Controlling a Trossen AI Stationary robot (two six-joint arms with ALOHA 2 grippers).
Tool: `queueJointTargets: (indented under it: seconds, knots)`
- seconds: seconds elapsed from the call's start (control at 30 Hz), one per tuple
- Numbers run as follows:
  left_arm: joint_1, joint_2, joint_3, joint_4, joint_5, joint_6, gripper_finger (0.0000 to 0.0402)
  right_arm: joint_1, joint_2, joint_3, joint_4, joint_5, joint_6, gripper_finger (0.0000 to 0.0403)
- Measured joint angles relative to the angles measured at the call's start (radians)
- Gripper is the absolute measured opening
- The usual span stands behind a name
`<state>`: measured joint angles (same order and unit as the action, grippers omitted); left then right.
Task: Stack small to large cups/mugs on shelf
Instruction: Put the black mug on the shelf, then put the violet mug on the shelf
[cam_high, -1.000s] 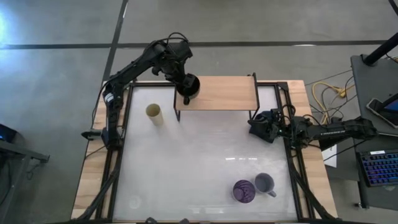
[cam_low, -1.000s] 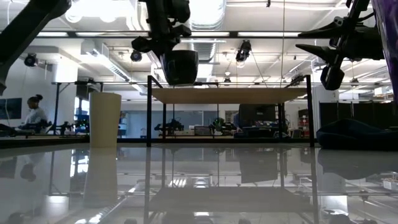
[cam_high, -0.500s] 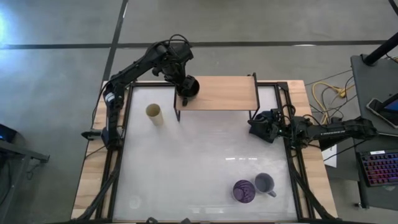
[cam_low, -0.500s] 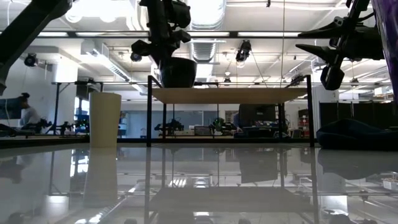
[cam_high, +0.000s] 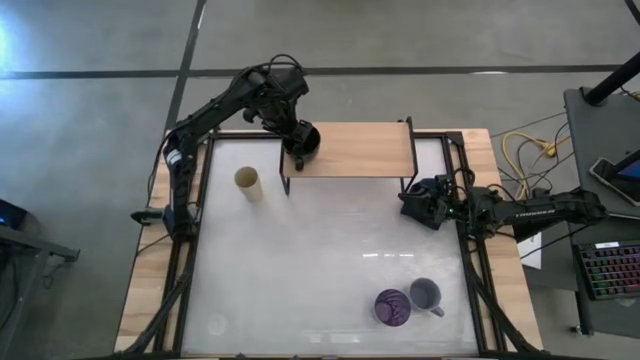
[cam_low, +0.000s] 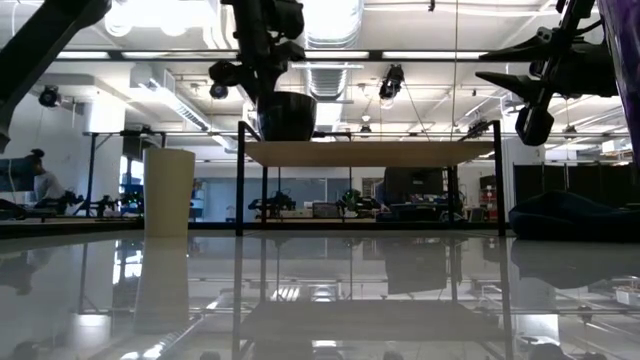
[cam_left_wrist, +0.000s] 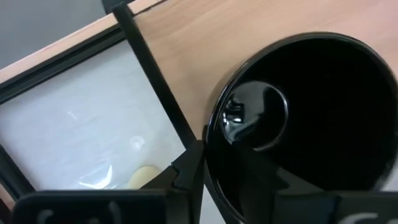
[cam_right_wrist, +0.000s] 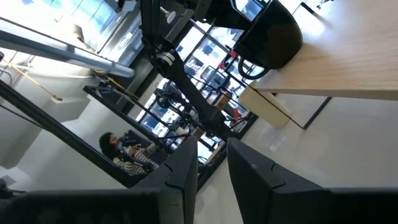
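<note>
The black mug (cam_high: 305, 138) stands on the left end of the wooden shelf (cam_high: 365, 150), and its base meets the board in the low view (cam_low: 285, 116). My left gripper (cam_left_wrist: 224, 180) is letting go of the mug from above. The cream cup (cam_high: 247, 183) stands on the table left of the shelf. The purple tumbler (cam_high: 391, 307) and the lavender mug (cam_high: 426, 295) stand side by side at the near right. My right gripper (cam_high: 412, 200) waits near the shelf's right legs, its fingers a narrow gap apart and holding nothing. My left gripper is slightly open around the black mug's rim wall (cam_left_wrist: 208, 134), on the side toward the shelf's left end. One finger (cam_left_wrist: 249, 180) is inside the mug and the other (cam_left_wrist: 186, 171) is outside. The fingers come from above, pointing down. The mug stands upright with its base on the shelf board.
The shelf board (cam_left_wrist: 205, 50) is bare to the right of the mug. Black frame rails (cam_high: 200, 200) run along the table's edges. A person sits in the room beyond the table (cam_low: 40, 180).
My left gripper has opened a little on the black mug. The mug was tilted and just above the shelf's left end. It now stands upright with its base on the board.
</note>
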<state>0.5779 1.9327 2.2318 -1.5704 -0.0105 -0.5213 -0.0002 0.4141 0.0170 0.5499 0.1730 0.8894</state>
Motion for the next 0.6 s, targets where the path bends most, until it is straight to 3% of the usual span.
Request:
queueJointTargets:
  seconds: [0.33, 0.5, 0.6]
  knots:
    - [-0.018, -0.181, -0.001, 0.0, 0.011, 0.049, 0.0067, 0.0, 0.0, 0.0, 0.001, 0.003, -0.01, 0.0082]
    - [-0.07, -0.358, -0.001, 0.02, 0.053, 0.031, 0.0067, 0.0, -0.001, 0.0, 0.028, 0.003, 0.067, 0.0082]
    - [-0.139, -0.466, -0.001, 0.093, 0.038, 0.037, 0.0067, 0.001, 0.0, 0.007, 0.09, 0.003, -0.037, 0.0082]
